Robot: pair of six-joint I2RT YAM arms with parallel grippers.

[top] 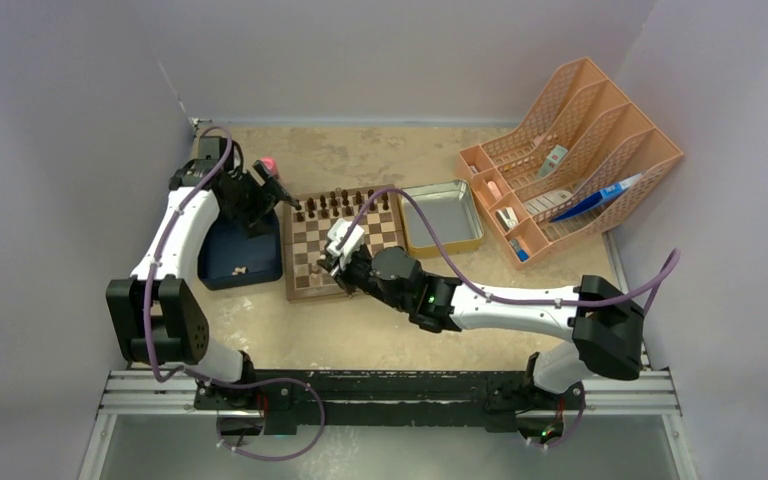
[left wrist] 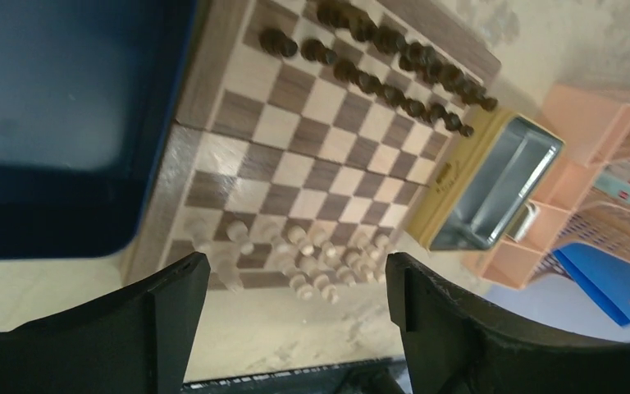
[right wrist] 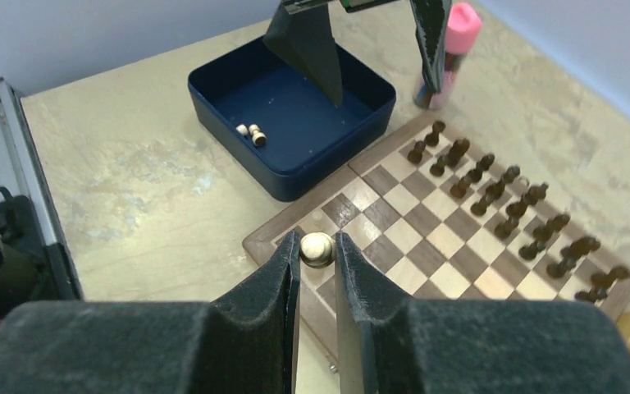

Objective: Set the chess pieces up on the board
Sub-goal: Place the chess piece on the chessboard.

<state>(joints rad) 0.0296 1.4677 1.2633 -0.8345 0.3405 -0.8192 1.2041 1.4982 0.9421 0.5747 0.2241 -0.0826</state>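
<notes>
Pinches a pale tan pawn [right wrist: 317, 249] by its round head in the right gripper [right wrist: 318, 261], pads closed on either side, leaving the base free for setting down; hovers with it over the near left corner of the chessboard [right wrist: 451, 238], probably bound for a square in the pale rows. Reaches low and long from the right base, forearm stretched across the table, wrist held nearly level over the board.

Keeps the left gripper [left wrist: 297, 263] spread wide and empty, high above the board's far left corner, near the dark blue tray [right wrist: 295, 176]; looks ready to fetch the next piece. Folds the left arm at the elbow, wrist pointing down.

Leaves a few pale pieces [right wrist: 251, 131] in that tray to place; shows dark pieces [right wrist: 500, 201] ranked in two rows along the far edge and pale pieces [left wrist: 312, 254] crowded on the near rows, alignment lost in blur.
</notes>
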